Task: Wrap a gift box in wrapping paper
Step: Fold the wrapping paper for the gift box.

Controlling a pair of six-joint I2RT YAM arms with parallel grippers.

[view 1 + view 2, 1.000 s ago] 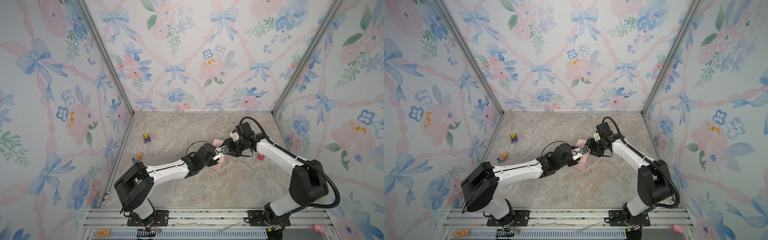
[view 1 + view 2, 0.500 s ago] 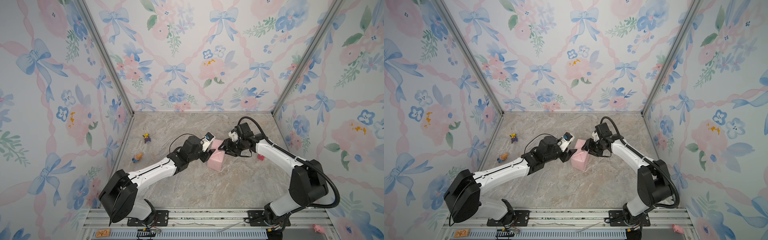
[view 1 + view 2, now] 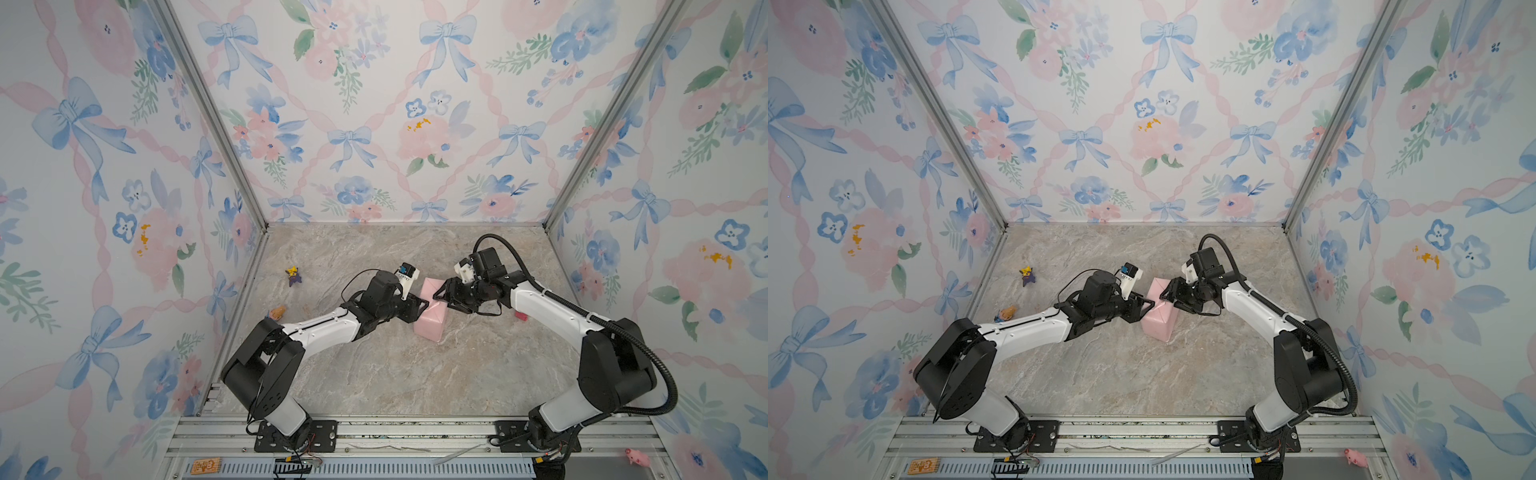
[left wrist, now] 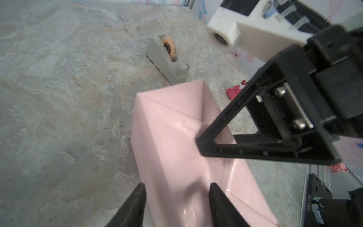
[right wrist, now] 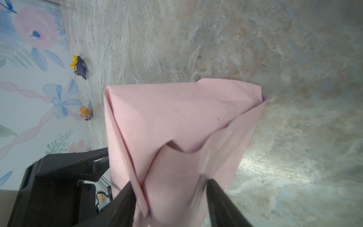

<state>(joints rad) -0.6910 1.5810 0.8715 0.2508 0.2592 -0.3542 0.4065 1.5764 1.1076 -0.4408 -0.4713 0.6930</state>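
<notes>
The wrapping paper (image 3: 432, 320), pink side out, sits folded as a parcel on the table (image 3: 374, 374). The left gripper (image 4: 176, 188) and the right gripper (image 5: 169, 182) straddle it, jaws half apart; whether they pinch it, I cannot tell.

Both top views are bright and sharp, with soft, even light from above. The arms (image 3: 328, 328) leave only faint shadows on the table (image 3: 374, 374). The walls (image 3: 851, 208) stretch near the edges. In the left wrist view the wrapping paper (image 4: 172, 141) has small shiny spots and goes blurry up close. In the right wrist view white glare sits on the table, and the near paper is blurry.
</notes>
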